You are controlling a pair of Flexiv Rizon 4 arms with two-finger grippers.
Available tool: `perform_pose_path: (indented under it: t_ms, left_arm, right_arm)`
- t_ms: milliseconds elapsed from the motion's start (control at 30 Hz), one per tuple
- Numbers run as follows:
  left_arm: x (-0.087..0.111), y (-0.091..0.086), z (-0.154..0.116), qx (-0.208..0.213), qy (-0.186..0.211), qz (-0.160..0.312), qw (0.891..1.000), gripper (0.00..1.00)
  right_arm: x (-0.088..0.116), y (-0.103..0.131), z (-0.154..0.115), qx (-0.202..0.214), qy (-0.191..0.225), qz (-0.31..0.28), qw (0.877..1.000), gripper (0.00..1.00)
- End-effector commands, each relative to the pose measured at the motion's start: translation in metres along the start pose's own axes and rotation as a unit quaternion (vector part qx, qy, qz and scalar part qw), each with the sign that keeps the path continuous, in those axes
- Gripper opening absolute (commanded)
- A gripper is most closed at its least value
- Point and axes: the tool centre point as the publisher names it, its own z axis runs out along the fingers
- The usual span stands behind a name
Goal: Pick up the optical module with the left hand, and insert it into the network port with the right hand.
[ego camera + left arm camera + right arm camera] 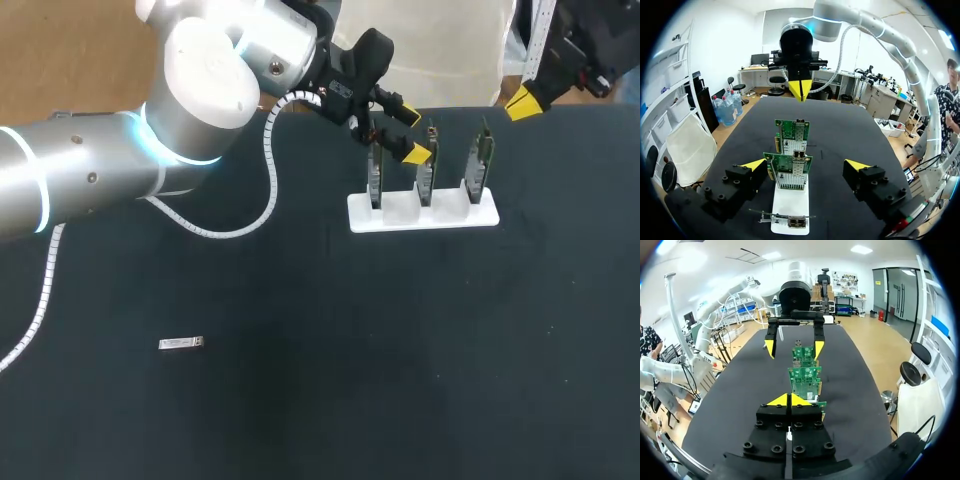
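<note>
The optical module (181, 343), a small silver bar, lies flat on the black table at the front left, far from both grippers. It does not show in either wrist view. My left gripper (410, 130) hangs open over the left end of a white rack (422, 212) that holds three upright green network cards (428, 165). In the left wrist view the nearest cards (788, 170) stand between its spread fingers (754, 164) without touching them. My right gripper (524, 102) is shut and holds nothing, beyond the rack's right end. Its own view (789, 400) looks along the row of cards (805, 380).
The rack stands at the back middle of the table (420, 380). My left arm's thick silver body and its white coiled cable (262, 195) reach across the back left.
</note>
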Motion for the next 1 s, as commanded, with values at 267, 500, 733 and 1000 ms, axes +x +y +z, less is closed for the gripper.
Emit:
perform_pose_path:
  t_ms: [267,500,733,1000]
  left_arm:
    - [-0.0012,0.0015,-0.0001,0.001,0.003,-0.001,1.000,1.00]
    - [-0.0012,0.0015,-0.0001,0.001,0.003,-0.001,1.000,1.00]
    - [-0.0012,0.0015,-0.0001,0.001,0.003,-0.001,1.000,1.00]
    - [-0.0069,0.0031,-0.0083,-0.006,-0.005,0.013,1.000,1.00]
  right_arm:
    - [0.0028,-0.0024,0.0002,-0.010,0.004,-0.002,1.000,1.00]
    - [0.0028,-0.0024,0.0002,-0.010,0.004,-0.002,1.000,1.00]
    - [0.0028,-0.0024,0.0002,-0.010,0.004,-0.002,1.000,1.00]
    - [0.0028,-0.0024,0.0002,-0.010,0.004,-0.002,1.000,1.00]
